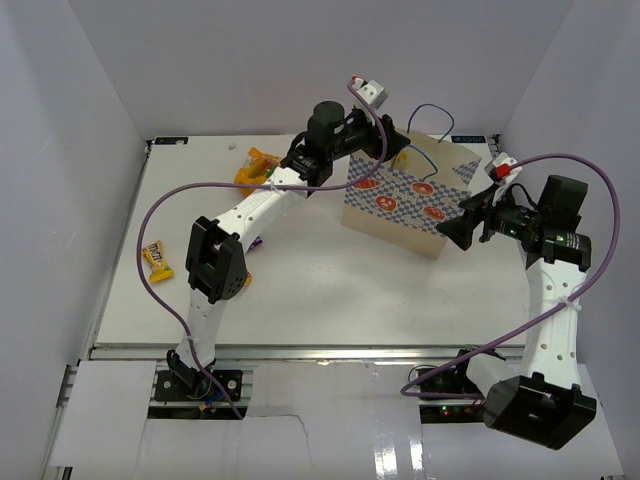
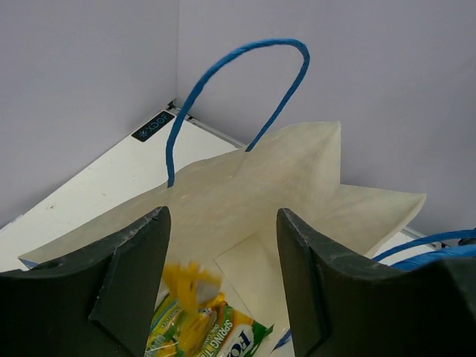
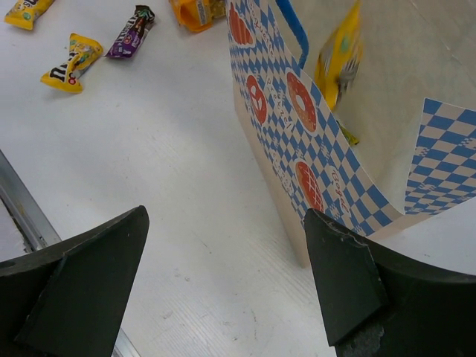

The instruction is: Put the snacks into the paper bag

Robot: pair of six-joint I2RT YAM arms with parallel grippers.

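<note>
My left gripper (image 2: 222, 223), jaws released, hangs over the paper bag (image 1: 400, 205). A blurred yellow packet (image 2: 190, 286) falls towards the green packet (image 2: 223, 335) inside the bag. My right gripper (image 3: 223, 223) gapes beside the bag.

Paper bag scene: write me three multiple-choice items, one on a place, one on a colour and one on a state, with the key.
1. Where does the green packet lie?
A) inside the paper bag
B) out on the tabletop
C) draped over a handle

2. What colour are the bag's cord handles?
A) red
B) blue
C) black

3. How does the left pincer stand?
A) shut on a packet
B) shut on nothing
C) open

Key:
1 A: the left wrist view looks down into the bag and shows the packet on its floor.
2 B: both wrist views show the cord as blue.
3 C: its two fingers stand well apart above the bag's mouth.
</note>
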